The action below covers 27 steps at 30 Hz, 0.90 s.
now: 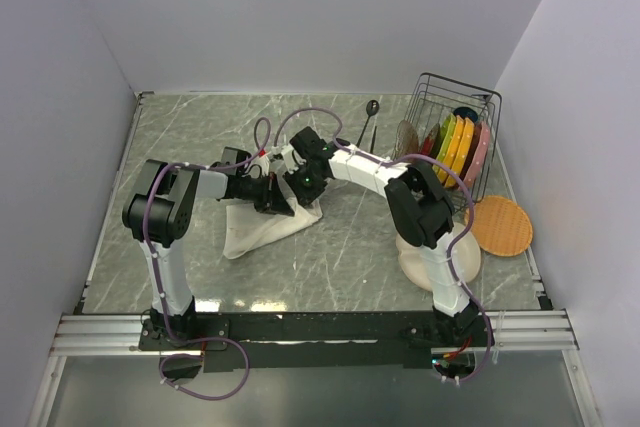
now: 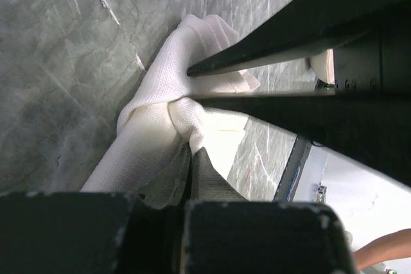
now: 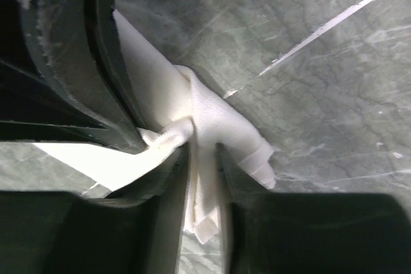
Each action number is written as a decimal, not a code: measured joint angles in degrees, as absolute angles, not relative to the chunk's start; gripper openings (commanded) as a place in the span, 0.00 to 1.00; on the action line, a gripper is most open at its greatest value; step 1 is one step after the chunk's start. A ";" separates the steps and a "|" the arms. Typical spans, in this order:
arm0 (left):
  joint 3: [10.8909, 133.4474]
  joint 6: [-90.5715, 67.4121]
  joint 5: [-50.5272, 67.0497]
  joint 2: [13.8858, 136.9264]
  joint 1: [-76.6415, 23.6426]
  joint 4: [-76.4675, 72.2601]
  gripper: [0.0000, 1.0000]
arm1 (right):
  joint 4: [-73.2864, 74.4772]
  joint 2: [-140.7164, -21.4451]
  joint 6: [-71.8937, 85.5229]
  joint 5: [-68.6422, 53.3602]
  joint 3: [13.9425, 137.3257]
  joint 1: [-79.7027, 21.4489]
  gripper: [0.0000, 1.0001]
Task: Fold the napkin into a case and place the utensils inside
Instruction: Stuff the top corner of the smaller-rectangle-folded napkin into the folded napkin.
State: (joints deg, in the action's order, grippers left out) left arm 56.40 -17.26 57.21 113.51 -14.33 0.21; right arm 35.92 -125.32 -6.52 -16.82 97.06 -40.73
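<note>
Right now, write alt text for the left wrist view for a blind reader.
The left gripper pinches a bunched fold of the cream napkin on the grey marbled table. Fingers of the right gripper reach in from the right, straddling the cloth.

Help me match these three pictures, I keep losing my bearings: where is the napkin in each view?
Top external: the napkin lies bunched left of centre.
Left wrist: centre, a twisted roll pinched in the left claw.
Right wrist: centre, folds standing between the fingers of the right claw.
Shared landmark: the grey veined table under it in all three.
</note>
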 measured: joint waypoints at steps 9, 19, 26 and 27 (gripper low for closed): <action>56.88 -17.30 58.15 114.21 -13.93 0.49 0.01 | 37.47 -125.97 -6.50 -13.74 99.09 -40.69 0.00; 57.49 -17.04 58.24 114.39 -13.89 1.63 0.01 | 38.54 -126.02 -4.32 -14.63 100.95 -39.97 0.00; 59.16 -16.86 58.15 114.43 -13.89 3.62 0.01 | 38.59 -125.73 -4.34 -15.92 100.95 -39.92 0.00; 59.61 -16.88 58.15 114.43 -13.89 3.95 0.01 | 38.59 -125.73 -4.34 -16.01 100.95 -39.92 0.00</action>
State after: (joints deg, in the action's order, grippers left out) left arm 59.61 -16.88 58.15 114.43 -13.89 3.95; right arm 38.59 -125.73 -4.34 -16.01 100.95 -39.92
